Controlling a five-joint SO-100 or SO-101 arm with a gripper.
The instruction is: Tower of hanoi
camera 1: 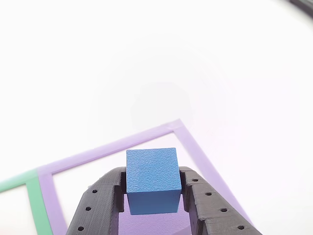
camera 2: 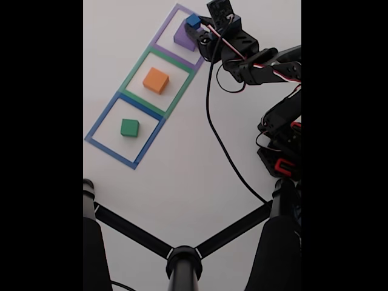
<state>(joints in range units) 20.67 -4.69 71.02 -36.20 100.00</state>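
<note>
Blue cube (camera 1: 151, 180) sits clamped between our fingers (camera 1: 152, 198), directly over the purple block (camera 2: 182, 37). We judge that straight down is the move.

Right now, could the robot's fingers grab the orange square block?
Probably not right away: the fingers are shut on the small blue cube over the purple tape square. Nothing lies around the orange square block, so once the cube is released, the way looks free.
</note>
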